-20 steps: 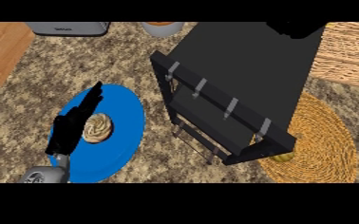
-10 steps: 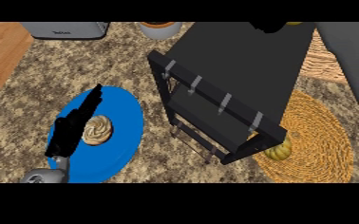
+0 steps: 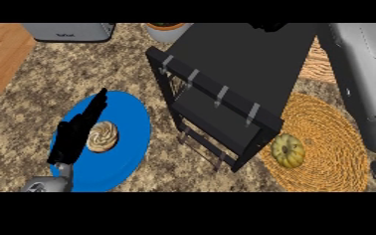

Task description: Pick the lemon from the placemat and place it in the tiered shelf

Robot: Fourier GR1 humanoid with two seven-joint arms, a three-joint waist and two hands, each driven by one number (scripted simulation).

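Moved: more of the grey right forearm is now seen along the right edge, and the yellow-green ribbed lemon is less hidden by the shelf.
Lemon: not yet picked; it is left on the round woven straw placemat, just beside the foot of the black tiered metal shelf.
Right hand: glimpsed as a dark shape beyond the shelf top; open or closed cannot be told.
Left hand: held flat, fingers straight, over the round blue plate, judged to be parked out of the way.

counter | blue plate | woven placemat | tiered shelf | toaster
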